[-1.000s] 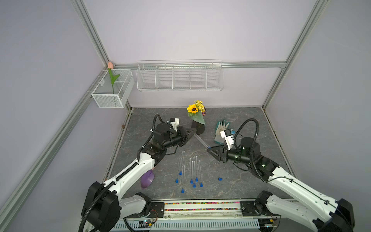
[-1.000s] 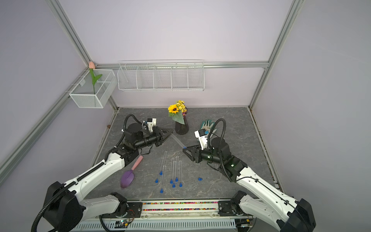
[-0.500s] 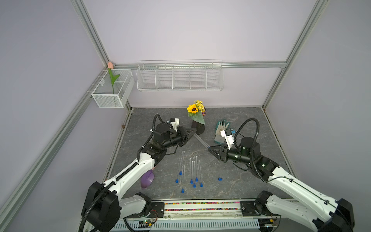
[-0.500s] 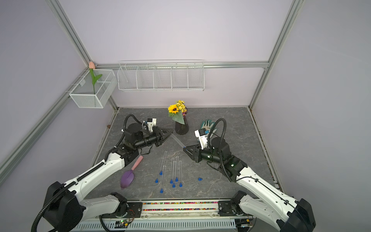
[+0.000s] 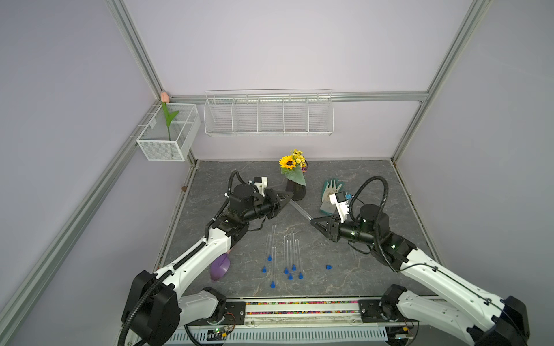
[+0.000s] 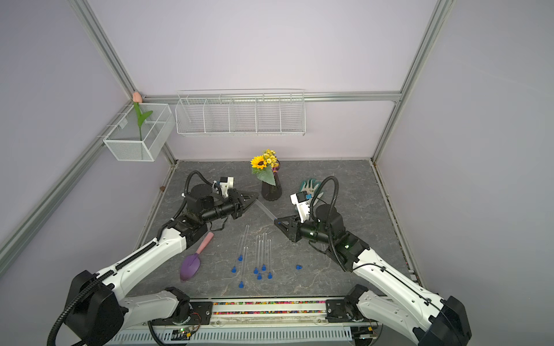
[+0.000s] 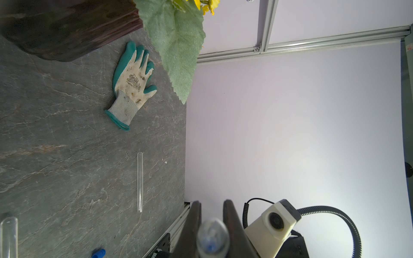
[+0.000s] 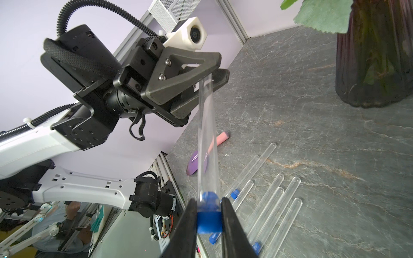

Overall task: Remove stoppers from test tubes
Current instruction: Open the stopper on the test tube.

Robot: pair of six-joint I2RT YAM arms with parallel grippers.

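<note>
A clear test tube (image 5: 300, 209) (image 6: 265, 211) hangs slanted above the table between my two grippers. My left gripper (image 5: 289, 198) (image 7: 212, 202) is shut on its rounded end (image 7: 212, 238). My right gripper (image 5: 313, 222) (image 8: 209, 201) is shut on the blue stopper (image 8: 209, 221) plugged into the tube's other end. In the right wrist view the tube (image 8: 206, 134) runs from the stopper up to the left gripper (image 8: 213, 74). Several more stoppered test tubes (image 5: 288, 253) (image 6: 260, 250) lie side by side in front of the grippers. One loose stopper (image 5: 329, 266) (image 6: 298, 266) lies to their right.
A dark vase of sunflowers (image 5: 295, 191) stands just behind the left gripper. A green and white glove (image 5: 329, 191) lies behind the right arm. A purple scoop (image 6: 192, 263) with a pink handle lies at the left. An unstoppered tube (image 7: 139, 181) rests on the table beneath the right arm.
My right gripper's jaws have closed onto the blue stopper. Both arms and the held tube have stayed almost where they were.
</note>
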